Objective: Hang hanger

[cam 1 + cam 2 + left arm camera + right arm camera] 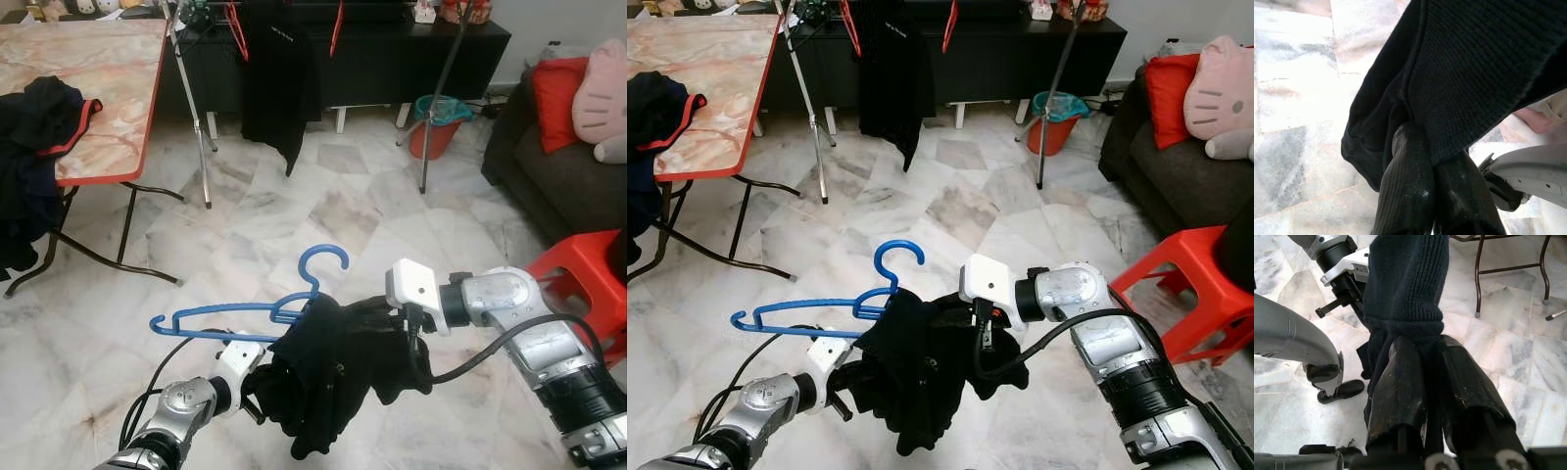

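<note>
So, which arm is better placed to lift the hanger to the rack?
Probably the left gripper: it grips the dark garment just beneath the blue hanger, while the right gripper clamps cloth further out.

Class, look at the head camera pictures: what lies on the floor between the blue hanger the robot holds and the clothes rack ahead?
In the left eye view, only marble floor separates the blue hanger from the clothes rack.

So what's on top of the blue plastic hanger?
A black knitted garment drapes the blue plastic hanger's right end, covering that arm; both claws grip the cloth.
</note>
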